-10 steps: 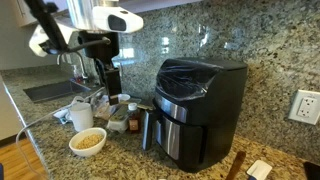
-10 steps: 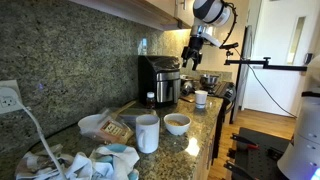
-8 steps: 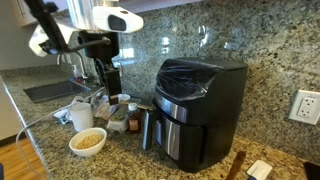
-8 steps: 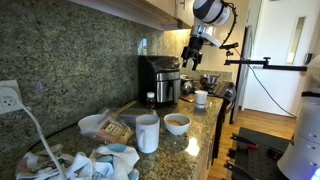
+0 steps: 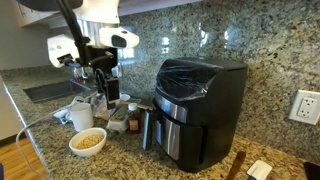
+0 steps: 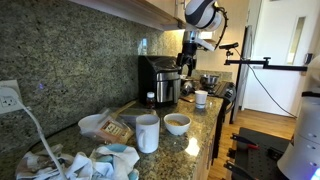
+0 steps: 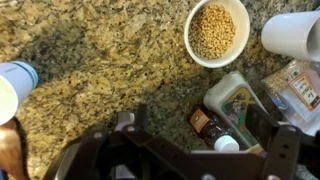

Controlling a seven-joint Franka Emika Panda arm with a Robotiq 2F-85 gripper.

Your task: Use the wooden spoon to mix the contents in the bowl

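The small white bowl [image 5: 88,142] holds a low heap of tan grain, the contents [image 5: 89,140], and stands near the counter's front edge. It shows in both exterior views [image 6: 177,123] and at the top of the wrist view [image 7: 217,31]. My gripper [image 5: 108,88] hangs open and empty above the bottles behind the bowl, well above the counter. It also shows in an exterior view [image 6: 187,64] and in the wrist view [image 7: 196,150]. A slim brown stick [image 5: 237,165] lies right of the air fryer. I cannot tell whether it is the wooden spoon.
A black air fryer [image 5: 200,110] stands right of the bowl, with a white cup [image 5: 147,128] beside it. A taller white mug [image 5: 81,117] stands behind the bowl. A brown bottle [image 7: 205,125] and a jar [image 7: 235,98] lie under the gripper. A sink [image 5: 50,90] is at the far left.
The arm has moved a little. The gripper has shifted slightly toward the air fryer and a little lower. The bowl and other things have not moved.
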